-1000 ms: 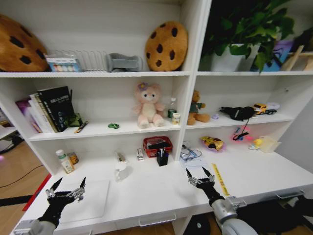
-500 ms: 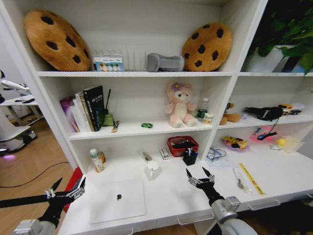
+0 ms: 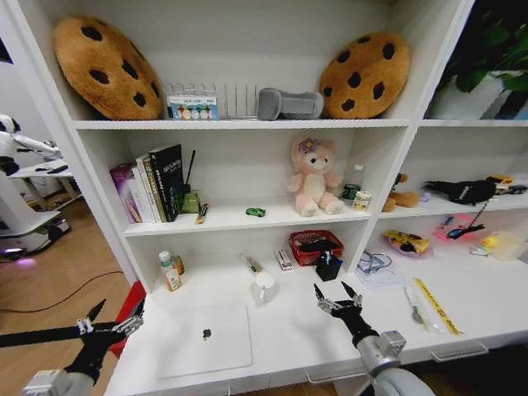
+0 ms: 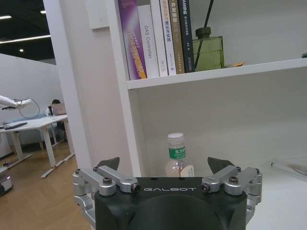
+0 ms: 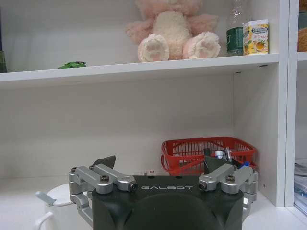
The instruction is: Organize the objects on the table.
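Note:
A closed silver laptop (image 3: 205,340) lies on the white table (image 3: 285,330) at its front left, with a dark apple logo on its lid. A small green toy (image 3: 256,212) rests on the shelf above, and it also shows as the green toy (image 5: 72,64) in the right wrist view. My left gripper (image 3: 111,320) hangs open beyond the table's left end, empty; in its own view the left gripper (image 4: 165,165) faces a small bottle (image 4: 176,155). My right gripper (image 3: 337,299) is open and empty above the table's front, right of the laptop; the right gripper (image 5: 158,165) faces the red basket (image 5: 208,153).
On the table stand a white mug (image 3: 264,286), a red basket (image 3: 313,246), a black pen holder (image 3: 328,266), a bottle (image 3: 169,271) and a yellow ruler (image 3: 436,305). Books (image 3: 157,183) and a pink plush bear (image 3: 311,176) sit on the shelf above.
The whole picture has swung left, so the shelves and table sit further right in it and the laptop is in full sight. Both grippers hold the same open pose.

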Controlling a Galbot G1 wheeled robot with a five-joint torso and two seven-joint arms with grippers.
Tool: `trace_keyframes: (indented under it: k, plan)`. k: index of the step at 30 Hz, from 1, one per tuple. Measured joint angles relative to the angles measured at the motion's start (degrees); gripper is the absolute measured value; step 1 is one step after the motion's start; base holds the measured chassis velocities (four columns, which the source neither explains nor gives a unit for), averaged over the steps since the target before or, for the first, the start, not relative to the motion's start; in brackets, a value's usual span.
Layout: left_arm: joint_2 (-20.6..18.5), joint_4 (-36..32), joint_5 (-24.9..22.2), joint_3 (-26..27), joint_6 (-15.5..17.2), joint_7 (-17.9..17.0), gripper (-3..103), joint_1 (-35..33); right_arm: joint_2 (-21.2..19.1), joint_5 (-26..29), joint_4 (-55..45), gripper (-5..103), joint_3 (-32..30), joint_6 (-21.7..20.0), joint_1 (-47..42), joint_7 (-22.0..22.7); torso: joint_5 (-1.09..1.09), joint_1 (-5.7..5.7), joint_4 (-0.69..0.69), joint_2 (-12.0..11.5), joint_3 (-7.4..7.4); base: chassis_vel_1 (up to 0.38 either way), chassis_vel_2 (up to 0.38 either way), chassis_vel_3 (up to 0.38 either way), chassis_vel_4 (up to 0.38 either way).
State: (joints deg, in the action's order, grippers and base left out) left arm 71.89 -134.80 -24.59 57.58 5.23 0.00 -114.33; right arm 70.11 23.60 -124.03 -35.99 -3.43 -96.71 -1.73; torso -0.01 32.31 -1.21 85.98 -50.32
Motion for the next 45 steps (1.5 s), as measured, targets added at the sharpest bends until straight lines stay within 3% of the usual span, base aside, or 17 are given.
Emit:
trace_keyframes:
  k: [27, 35, 41, 45]
  plan:
    - [0.0, 0.0, 0.0, 0.0, 0.0, 0.0, 100, 0.0, 0.0, 0.0, 0.0, 100, 0.0, 0.0, 0.0, 0.0, 0.0, -0.02, -0.02, 0.0, 0.01, 0.231, -0.228, -0.243, 0.234]
    - [0.0, 0.0, 0.0, 0.0, 0.0, 0.0, 100, 0.0, 0.0, 0.0, 0.0, 100, 0.0, 0.0, 0.0, 0.0, 0.0, -0.08, 0.03, 0.1, 0.04, 0.311, -0.305, -0.328, 0.314]
    - [0.0, 0.0, 0.0, 0.0, 0.0, 0.0, 100, 0.0, 0.0, 0.0, 0.0, 100, 0.0, 0.0, 0.0, 0.0, 0.0, -0.05, -0.06, 0.0, 0.02, 0.029, -0.026, -0.098, 0.111]
    - [0.0, 0.0, 0.0, 0.0, 0.0, 0.0, 100, 0.0, 0.0, 0.0, 0.0, 100, 0.0, 0.0, 0.0, 0.0, 0.04, 0.03, -0.01, 0.0, -0.02, -0.069, 0.007, 0.055, -0.009]
